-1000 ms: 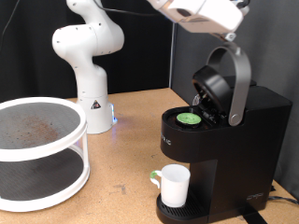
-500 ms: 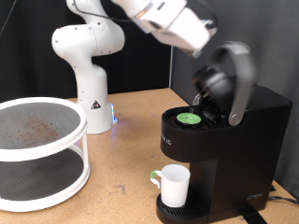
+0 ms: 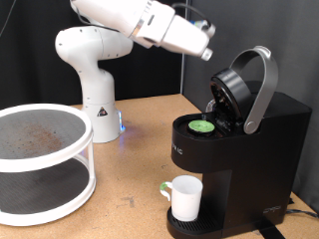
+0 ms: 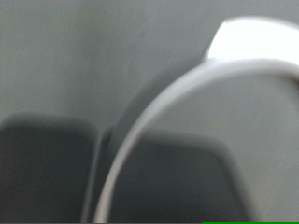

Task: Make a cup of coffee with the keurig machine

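The black keurig machine (image 3: 274,139) stands at the exterior view's right with its lid raised by the grey arched handle (image 3: 261,85). A small dark pod with a green top (image 3: 202,125) sits in the open chamber. The white cup (image 3: 185,196) with a pale green handle stands on the drip tray under the spout. My gripper (image 3: 206,48) hangs in the air above and to the exterior view's left of the raised lid, touching nothing. The wrist view is blurred and shows only the grey handle arch (image 4: 154,117) over the dark machine; no fingers show there.
A white two-tier round rack (image 3: 40,159) stands at the exterior view's left on the wooden table (image 3: 135,164). The arm's white base (image 3: 95,75) stands at the back, between the rack and the machine.
My gripper has swung away from the lid handle, from the top right towards the exterior view's left. The lid stays raised, tilted a little further back. Cup and pod have not moved.
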